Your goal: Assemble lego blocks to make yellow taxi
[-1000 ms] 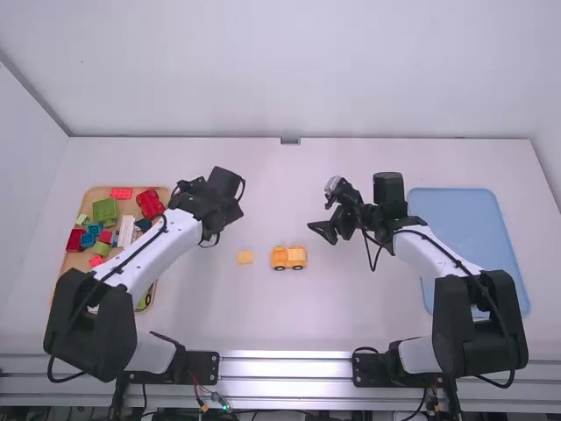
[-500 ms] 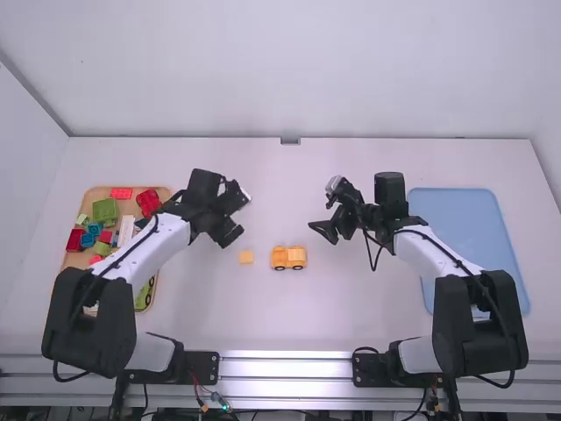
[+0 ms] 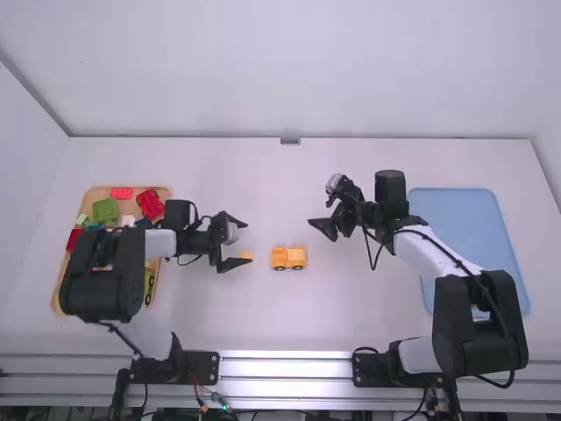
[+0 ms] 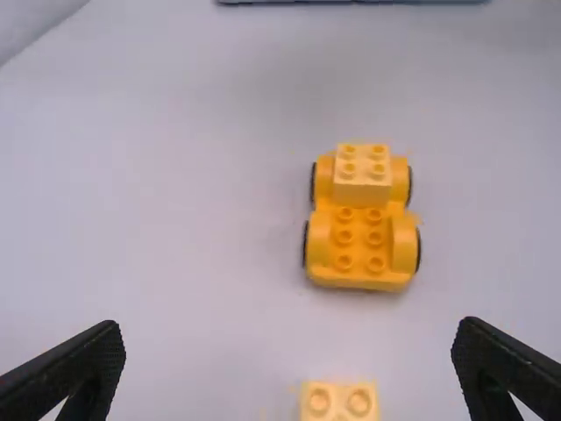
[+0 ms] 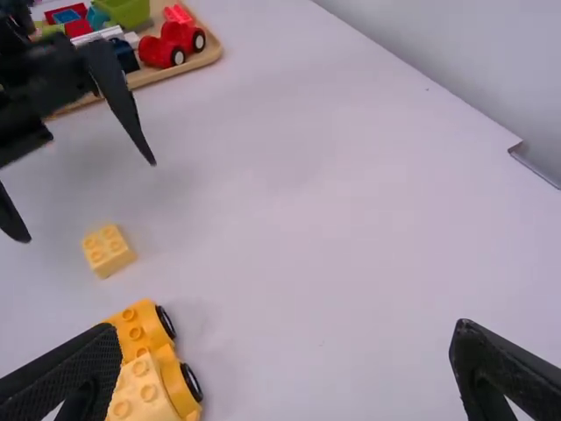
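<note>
1. Along the near edge: metal rail (image 3: 289, 368); the cables (image 3: 210, 399) below it are cut off.
2. Mid-tabletop (image 3: 289, 316): wheeled yellow base (image 3: 280, 257), upright, with a paler yellow block (image 4: 362, 180) on one end. A finger of the right gripper (image 3: 323, 226) partly covers this assembly in the right wrist view.
3. Just beside it: loose pale yellow block (image 3: 246, 254), below the spread fingers of the left gripper (image 3: 248, 243), ungripped; cut off in the left wrist view.
4. Right gripper: fingers spread, nothing between them.
5. Flanking trays: wooden tray (image 3: 145, 189) of blocks, left, and blue tray (image 3: 456, 210), right; the arms partly hide both.
6. Beyond the pale, matte tabletop: plain white wall (image 3: 298, 70), small grey fitting (image 3: 289, 140) at its foot.
</note>
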